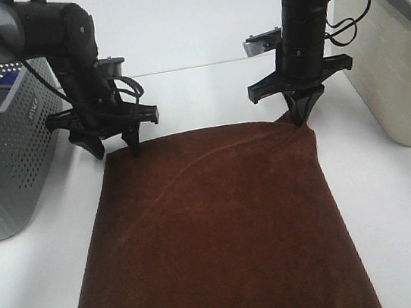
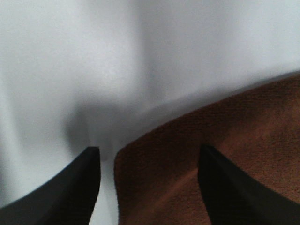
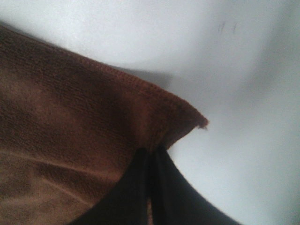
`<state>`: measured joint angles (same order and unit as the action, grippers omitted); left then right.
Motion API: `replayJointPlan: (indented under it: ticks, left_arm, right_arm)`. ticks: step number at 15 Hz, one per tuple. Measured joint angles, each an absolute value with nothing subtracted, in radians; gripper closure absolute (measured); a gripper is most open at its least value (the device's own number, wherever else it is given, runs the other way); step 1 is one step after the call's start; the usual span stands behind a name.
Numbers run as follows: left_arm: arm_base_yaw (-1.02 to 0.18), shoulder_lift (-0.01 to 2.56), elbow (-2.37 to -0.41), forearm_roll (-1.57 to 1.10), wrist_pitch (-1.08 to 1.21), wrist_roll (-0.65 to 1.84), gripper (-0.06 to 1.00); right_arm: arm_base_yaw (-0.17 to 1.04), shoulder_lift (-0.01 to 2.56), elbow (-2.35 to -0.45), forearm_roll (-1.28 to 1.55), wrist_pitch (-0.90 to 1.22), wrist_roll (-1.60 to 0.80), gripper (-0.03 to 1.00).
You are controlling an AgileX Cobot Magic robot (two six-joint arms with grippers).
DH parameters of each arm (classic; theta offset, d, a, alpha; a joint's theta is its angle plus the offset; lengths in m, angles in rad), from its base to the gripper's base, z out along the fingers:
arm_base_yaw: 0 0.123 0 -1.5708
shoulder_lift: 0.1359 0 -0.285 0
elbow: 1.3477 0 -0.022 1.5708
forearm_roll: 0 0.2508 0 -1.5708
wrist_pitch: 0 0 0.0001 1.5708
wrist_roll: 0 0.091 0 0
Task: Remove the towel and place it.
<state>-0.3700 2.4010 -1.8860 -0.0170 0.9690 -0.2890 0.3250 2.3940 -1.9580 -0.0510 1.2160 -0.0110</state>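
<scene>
— On the white table [image 1: 398, 219], where does the towel [image 1: 216, 229] lie?

— Spread flat across the middle, in front of you. It is a dark brown terry rectangle. Its far edge sits just under your two arms, and its near end runs out of the high view.

— And the right gripper [image 1: 300, 119]?

— Pressed together on the towel's far right corner. Your right wrist camera shows both black fingers [image 3: 136, 187] closed on the cloth just inside the stitched hem, with the corner tip poking out past them. From above, that corner stands up in a small peak while the rest lies flat.

— The left gripper [image 1: 118, 152]?

— Spread wide. It stands at the far left corner, with one finger over bare table, the other over the cloth, and the corner between them. Whether the tips touch the cloth, you cannot tell from these views.

— What sits around the towel?

— To your left, a grey perforated basket [image 1: 6, 151] stands near the towel's long side. To your right, a beige bin [image 1: 401, 73] stands apart from the towel, with bare table between them.
</scene>
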Motion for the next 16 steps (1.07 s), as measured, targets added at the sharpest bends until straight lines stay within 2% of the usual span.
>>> replayJointPlan:
  ticks: [9,13,16]
  left_arm:
    - [-0.370,2.420,-1.887,-0.101,0.785,-0.289,0.38]
    - [-0.370,2.420,-1.887,-0.109,0.779,-0.289,0.61]
    - [-0.370,2.420,-1.887,-0.067,0.800,-0.289,0.60]
  right_arm:
    - [0.325,2.394,-1.958,-0.052,1.212,-0.014,0.97]
    - [0.325,2.394,-1.958,-0.052,1.211,-0.015,0.97]
    - [0.325,2.394,-1.958,-0.053,1.210,-0.015,0.97]
